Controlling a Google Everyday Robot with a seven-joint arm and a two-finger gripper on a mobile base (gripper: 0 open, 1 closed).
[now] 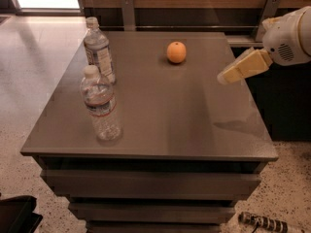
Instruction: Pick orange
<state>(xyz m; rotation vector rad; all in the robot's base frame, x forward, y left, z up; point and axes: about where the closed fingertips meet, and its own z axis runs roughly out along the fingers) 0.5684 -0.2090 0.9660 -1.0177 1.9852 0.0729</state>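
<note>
The orange (176, 52) is a small round orange fruit sitting on the far middle of the grey table top (170, 110). My gripper (227, 76) comes in from the right edge of the view, with cream-coloured fingers pointing down and left. It hovers above the table's right side, to the right of the orange and nearer to me, well apart from it. It holds nothing that I can see.
Two clear water bottles stand on the table's left side, one at the back (99, 55) and one nearer the front (101, 106). A wooden wall with metal brackets runs behind the table. Speckled floor surrounds it.
</note>
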